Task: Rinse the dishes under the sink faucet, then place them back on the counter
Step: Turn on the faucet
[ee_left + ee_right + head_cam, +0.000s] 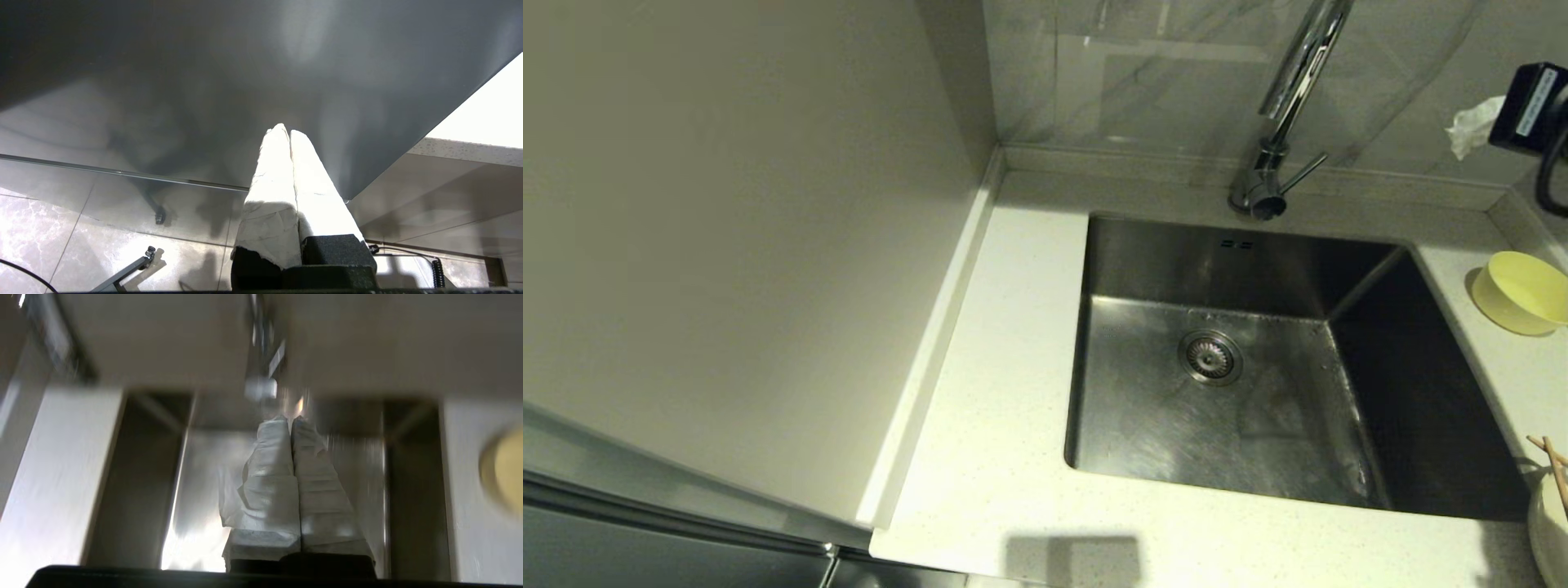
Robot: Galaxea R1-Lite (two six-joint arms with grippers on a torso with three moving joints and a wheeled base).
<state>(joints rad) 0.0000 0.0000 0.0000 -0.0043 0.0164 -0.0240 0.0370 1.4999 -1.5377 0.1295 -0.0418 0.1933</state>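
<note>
The pale yellow-green bowl [1523, 292] stands upright on the counter [1005, 367] to the right of the sink [1160, 425]. At the right edge, the cream-white plate [1550, 523] shows only its rim, with the brown chopsticks [1553, 465] resting on it. The chrome faucet [1290, 90] rises behind the basin, its lever [1303, 173] pointing right. Only my right gripper appears in the head view. My right gripper [291, 418] is shut and empty, in front of the sink [204, 477], facing the faucet [261, 386], with the bowl [504, 473] off to its side. My left gripper [286, 130] is shut and empty, low beside a grey cabinet panel.
A tall pale wall panel [727, 245] borders the counter on the left. My black right gripper with white-wrapped fingers shows at the top right of the head view. The drain strainer [1210, 357] sits in the basin floor. The left wrist view shows floor tiles and the counter's underside edge [466, 151].
</note>
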